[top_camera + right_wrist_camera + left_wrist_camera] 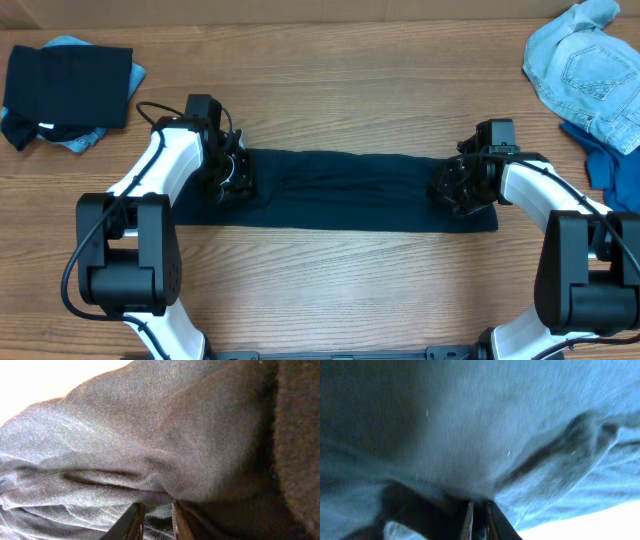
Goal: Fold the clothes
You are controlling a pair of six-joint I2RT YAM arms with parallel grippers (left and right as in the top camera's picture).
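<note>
A dark navy shirt (340, 190) lies folded into a long flat band across the middle of the wooden table (330, 90). My left gripper (232, 180) is down on the band's left end. In the left wrist view its jaws (477, 506) stand almost together, with shirt fabric (470, 420) bunched at their tips. My right gripper (455, 185) is on the band's right end. In the right wrist view the jaws stand part open over the cloth (175, 435). Only the left gripper is shut on the shirt.
A folded black piece (68, 85) lies on a light blue one at the back left. A pale denim garment (585, 70) and a mid-blue piece (610, 160) lie at the back right, near the right arm.
</note>
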